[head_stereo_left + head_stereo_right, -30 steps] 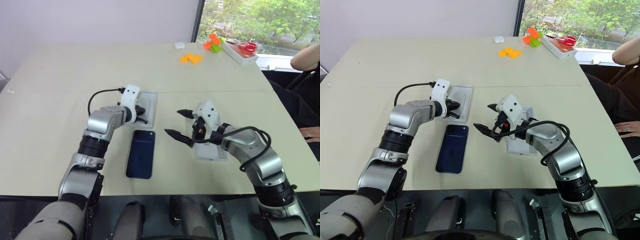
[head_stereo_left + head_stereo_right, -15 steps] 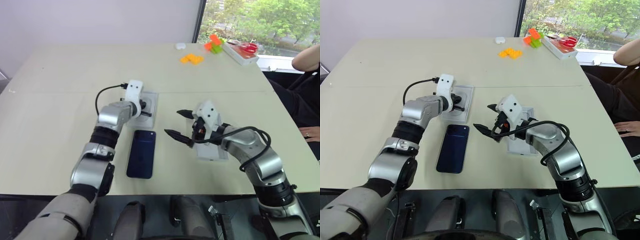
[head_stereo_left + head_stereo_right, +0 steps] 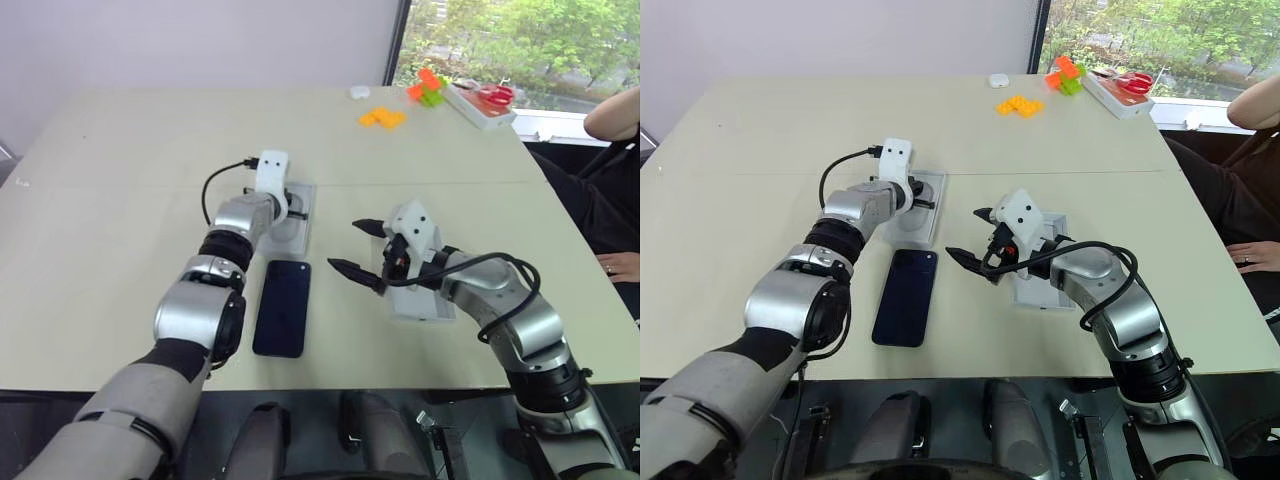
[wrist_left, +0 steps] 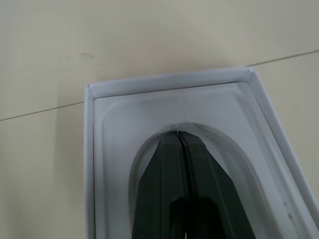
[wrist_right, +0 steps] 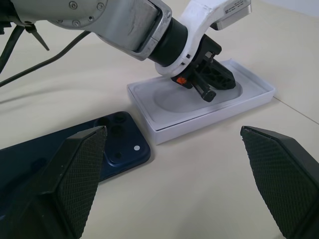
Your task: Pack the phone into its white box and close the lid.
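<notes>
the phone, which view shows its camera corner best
The right wrist view: the phone lies close, its lens cluster plain, beside the white box. Both eye views show its whole dark back from above, lenses tiny.

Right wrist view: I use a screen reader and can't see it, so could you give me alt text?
The left pincer, shut, reaches into the white box, over the flat insert's oval recess. The phone lies back-up on the table just outside the box, and the right pincer's own fingers stand wide open in the foreground.
</notes>
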Robot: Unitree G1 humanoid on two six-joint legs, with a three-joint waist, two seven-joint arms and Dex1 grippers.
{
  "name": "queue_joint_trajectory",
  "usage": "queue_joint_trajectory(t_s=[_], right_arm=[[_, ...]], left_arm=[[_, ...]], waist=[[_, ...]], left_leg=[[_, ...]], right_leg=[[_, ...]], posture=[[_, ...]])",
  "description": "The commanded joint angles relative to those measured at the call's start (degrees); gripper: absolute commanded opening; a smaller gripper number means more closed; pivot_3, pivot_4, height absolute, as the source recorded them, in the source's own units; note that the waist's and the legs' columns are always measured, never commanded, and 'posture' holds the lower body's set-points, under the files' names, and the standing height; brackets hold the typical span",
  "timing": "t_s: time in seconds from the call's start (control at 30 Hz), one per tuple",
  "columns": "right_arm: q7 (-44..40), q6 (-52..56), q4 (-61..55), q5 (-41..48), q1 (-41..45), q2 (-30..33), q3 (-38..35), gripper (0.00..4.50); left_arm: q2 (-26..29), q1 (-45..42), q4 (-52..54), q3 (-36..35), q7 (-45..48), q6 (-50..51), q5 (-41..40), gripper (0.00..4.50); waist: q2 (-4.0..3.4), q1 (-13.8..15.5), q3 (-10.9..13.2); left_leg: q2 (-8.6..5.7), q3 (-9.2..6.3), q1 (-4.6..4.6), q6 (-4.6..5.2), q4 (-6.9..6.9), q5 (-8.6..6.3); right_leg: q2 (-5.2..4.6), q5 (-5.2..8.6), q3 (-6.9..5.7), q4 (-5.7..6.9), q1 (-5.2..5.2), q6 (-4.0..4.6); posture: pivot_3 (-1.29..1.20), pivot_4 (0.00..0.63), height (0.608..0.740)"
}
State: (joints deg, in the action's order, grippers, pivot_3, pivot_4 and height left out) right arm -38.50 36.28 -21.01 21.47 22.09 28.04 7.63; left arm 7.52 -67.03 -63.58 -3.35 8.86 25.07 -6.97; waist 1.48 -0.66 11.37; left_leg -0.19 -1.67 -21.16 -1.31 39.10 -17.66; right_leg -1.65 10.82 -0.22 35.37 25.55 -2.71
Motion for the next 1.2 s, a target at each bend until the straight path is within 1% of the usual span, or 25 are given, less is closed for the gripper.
queue_joint_trajectory(t_s=[0.03,0.13,0.23,0.27,0.37,0.47,0.53,0.57,0.63,0.73,0.8,0.83,0.9,0.93,1.0,1.07,1.1,1.17,1.2], right_arm=[[0.4,-0.7,-1.9,0.2,0.6,-0.5,-0.3,4.5],[0.5,-0.6,-2.0,0.2,0.7,-0.6,-0.3,4.5],[0.6,-0.4,-2.3,0.3,0.5,-0.5,-0.4,4.5],[0.7,-0.3,-2.5,0.4,0.3,-0.4,-0.4,4.5],[0.7,-0.1,-2.8,0.5,0.1,-0.3,-0.6,4.5],[0.5,0.0,-2.8,0.7,0.1,0.0,-0.7,4.5],[0.3,0.1,-2.7,0.7,0.2,0.1,-0.7,4.5],[0.3,0.1,-2.6,0.7,0.2,0.1,-0.7,4.5],[-0.1,0.0,-2.2,0.7,0.6,0.2,-0.6,4.5],[-0.4,0.0,-1.9,0.7,1.1,0.4,-0.9,4.5],[-0.8,0.1,-2.1,0.8,1.1,0.8,-1.0,4.5],[-1.0,0.2,-2.1,0.9,1.1,1.0,-1.0,4.5],[-1.5,0.5,-2.4,0.8,0.9,1.5,-0.8,4.5],[-1.7,0.6,-2.6,0.8,0.8,1.6,-0.7,4.5],[-2.7,0.1,-2.8,0.0,0.7,2.6,0.5,4.5],[-3.3,-0.2,-2.8,-0.4,0.6,3.3,1.1,4.5],[-3.7,-0.5,-2.8,-0.8,0.6,3.6,1.5,4.5],[-4.7,-1.3,-2.6,-2.0,0.6,4.2,3.0,4.5],[-5.1,-1.2,-2.4,-2.3,0.7,4.5,3.8,4.5]], left_arm=[[-0.3,-1.2,-2.0,-1.1,-0.5,-2.0,0.4,0.05],[-0.4,-1.2,-0.7,-1.2,1.7,-2.6,0.1,0.05],[0.2,-0.4,3.3,-1.8,3.8,-0.4,-1.0,0.05],[0.8,0.6,6.2,-1.5,4.9,1.6,-1.1,0.05],[2.5,4.6,17.9,-0.3,8.2,9.5,-2.0,0.05],[5.6,11.2,36.1,0.1,10.3,22.2,-4.4,0.05],[7.3,14.5,45.5,-0.4,10.8,27.7,-6.0,0.05],[7.9,15.6,48.5,-0.8,10.8,29.6,-6.6,0.05],[10.1,18.8,56.5,-2.5,11.9,33.5,-8.9,0.05],[14.2,23.6,65.6,-4.8,13.7,38.5,-11.7,0.05],[17.8,28.6,71.7,-8.2,15.7,41.9,-14.7,0.05],[19.3,31.2,74.5,-11.6,16.8,44.7,-17.1,0.05],[22.0,36.1,78.4,-18.3,18.5,50.0,-20.9,0.55],[22.9,37.8,79.7,-20.5,18.9,51.7,-22.4,0.84],[23.1,40.2,82.9,-27.4,20.3,60.1,-26.6,1.8],[22.3,40.9,84.9,-31.1,20.4,65.3,-29.2,2.72],[21.6,41.6,85.7,-32.2,19.8,66.4,-30.8,3.23],[19.7,45.4,86.6,-33.1,17.1,67.4,-36.5,4.24],[18.1,47.4,87.1,-32.8,15.2,67.4,-39.1,4.44]], waist=[[0.0,0.0,0.0],[0.0,0.0,0.0],[0.0,0.0,0.0],[0.0,0.0,0.0],[0.0,-0.4,0.0],[-0.01,-0.5,0.0],[-0.02,-0.3,0.0],[-0.01,-0.2,0.0],[-0.01,-0.1,0.0],[-0.02,-0.2,0.0],[-0.03,-0.5,0.0],[-0.03,-0.6,0.0],[-0.03,-0.6,0.0],[-0.03,-0.5,0.0],[-0.02,-0.3,0.0],[-0.01,0.1,0.0],[0.0,0.2,0.0],[-0.01,0.0,0.0],[-0.01,-0.1,0.0]], left_leg=[[0.0,0.0,0.0,0.0,0.0,0.0],[0.0,0.0,-0.01,0.0,0.0,0.0],[0.0,-0.01,-0.04,0.0,0.0,0.0],[0.0,-0.01,-0.05,0.0,0.0,0.0],[0.0,0.0,-0.07,0.0,-0.01,0.0],[0.04,-0.04,-0.07,0.0,-0.03,0.0],[0.07,-0.07,-0.06,0.0,-0.03,0.0],[0.07,-0.09,-0.06,-0.01,-0.02,0.01],[0.07,-0.11,-0.05,-0.03,0.02,0.01],[0.07,-0.13,-0.04,-0.04,0.02,0.02],[0.07,-0.12,-0.01,-0.04,0.0,0.02],[0.1,-0.1,0.03,-0.04,-0.02,0.02],[0.17,-0.1,0.05,-0.04,-0.02,0.02],[0.19,-0.12,0.05,-0.04,-0.02,0.02],[0.17,-0.12,0.04,-0.04,0.0,0.02],[0.15,-0.11,-0.01,-0.04,0.02,0.02],[0.15,-0.11,-0.01,-0.04,0.02,0.02],[0.13,-0.12,-0.01,-0.04,0.02,0.02],[0.14,-0.13,0.04,-0.03,0.01,0.01]], right_leg=[[0.0,0.0,0.0,0.0,0.0,0.0],[0.0,0.0,0.0,0.0,0.0,0.0],[0.0,-0.01,-0.01,-0.01,0.01,0.0],[0.0,-0.01,-0.01,-0.02,0.02,0.0],[0.0,-0.01,0.0,-0.07,0.03,0.0],[0.01,-0.01,0.03,0.0,0.06,0.01],[0.01,-0.01,0.04,0.04,0.08,0.01],[0.01,-0.01,0.05,0.06,0.09,0.01],[-0.02,-0.02,0.05,0.1,0.09,0.02],[-0.04,-0.02,0.07,0.09,0.08,0.02],[-0.02,-0.01,0.1,0.09,0.09,0.02],[-0.01,-0.01,0.13,0.12,0.09,0.03],[0.04,0.0,0.13,0.12,0.1,0.04],[0.05,0.0,0.13,0.14,0.1,0.04],[0.08,0.01,0.1,0.15,0.11,0.05],[0.04,0.06,0.02,0.11,0.08,-0.04],[0.02,0.12,-0.01,0.07,0.03,-0.13],[-0.05,0.12,-0.02,-0.03,-0.03,-0.13],[-0.11,0.04,0.05,-0.02,-0.04,0.0]], posture=[[0.0,0.15,0.732],[0.0,0.15,0.732],[0.0,0.15,0.732],[0.0,0.15,0.732],[0.0,0.15,0.732],[0.0,0.15,0.732],[0.0,0.15,0.732],[0.0,0.15,0.732],[0.0,0.15,0.732],[0.0,0.15,0.732],[0.0,0.15,0.732],[0.0,0.15,0.732],[0.0,0.15,0.732],[0.0,0.15,0.732],[0.0,0.15,0.732],[0.0,0.15,0.732],[0.0,0.15,0.732],[0.0,0.15,0.732],[0.0,0.15,0.732]])
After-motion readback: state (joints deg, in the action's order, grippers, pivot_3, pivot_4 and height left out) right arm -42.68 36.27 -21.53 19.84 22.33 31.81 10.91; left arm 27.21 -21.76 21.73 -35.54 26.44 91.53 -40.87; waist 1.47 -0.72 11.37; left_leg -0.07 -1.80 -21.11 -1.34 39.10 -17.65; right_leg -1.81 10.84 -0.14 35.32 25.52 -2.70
